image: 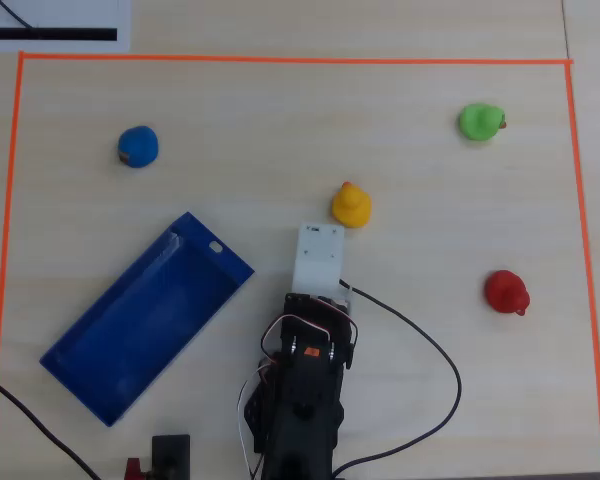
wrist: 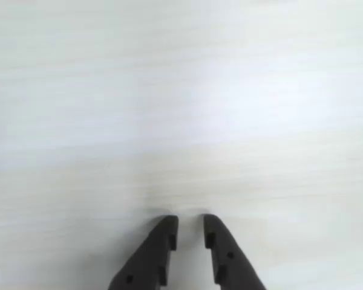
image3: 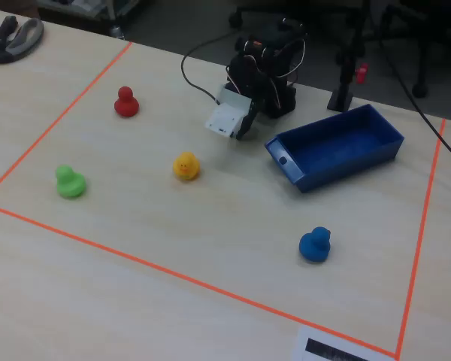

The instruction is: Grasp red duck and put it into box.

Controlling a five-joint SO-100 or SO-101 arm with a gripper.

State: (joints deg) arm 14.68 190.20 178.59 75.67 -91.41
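The red duck (image: pixel 505 291) sits on the table at the right in the overhead view, well away from the arm; in the fixed view it (image3: pixel 125 102) is at the upper left. The blue box (image: pixel 140 320) lies slanted left of the arm, with nothing in it; the fixed view shows it (image3: pixel 346 162) to the right of the arm. My gripper (wrist: pixel 191 223) hangs over bare table, its jaws a narrow gap apart and holding nothing. In the overhead view it is hidden under the white camera mount (image: pixel 320 255). No duck shows in the wrist view.
A yellow duck (image: pixel 351 205) stands just beyond the arm's front. A green duck (image: pixel 479 121) is at the far right and a blue duck (image: pixel 138 146) at the far left. Orange tape (image: pixel 280 60) borders the work area. A black cable (image: pixel 430 345) loops right of the arm.
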